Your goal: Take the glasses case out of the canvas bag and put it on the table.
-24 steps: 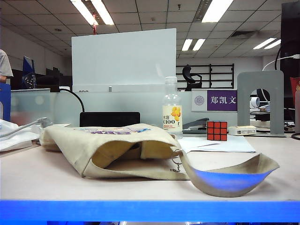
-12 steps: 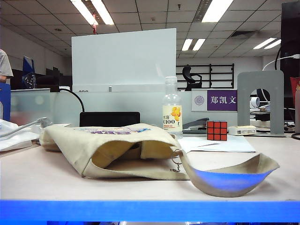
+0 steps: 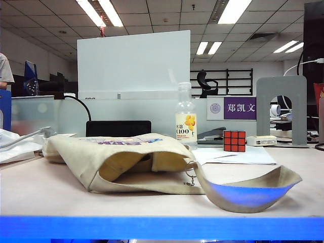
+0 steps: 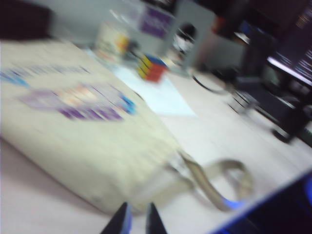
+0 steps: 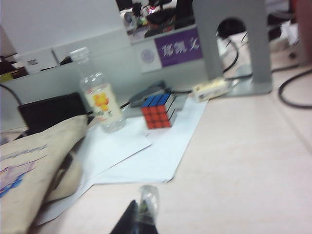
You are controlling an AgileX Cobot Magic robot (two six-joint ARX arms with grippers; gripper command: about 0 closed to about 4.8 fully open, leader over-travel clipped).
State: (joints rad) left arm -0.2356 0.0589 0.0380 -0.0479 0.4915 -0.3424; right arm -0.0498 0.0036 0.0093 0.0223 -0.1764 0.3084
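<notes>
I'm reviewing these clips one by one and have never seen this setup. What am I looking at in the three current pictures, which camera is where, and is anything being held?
This is a two-armed robot; each arm ends in a two-finger claw. One picture is from a fixed camera at the table's front edge, and it shows neither arm. The other two come from cameras on the wrists. The blurred left wrist picture shows the left claw above the table just off an edge of the canvas bag, fingers a little apart, holding nothing. The right wrist picture shows the right claw closed and empty, above the table near the white paper. Also on the table: a drink bottle and a Rubik's cube. The glasses case is not visible.
</notes>
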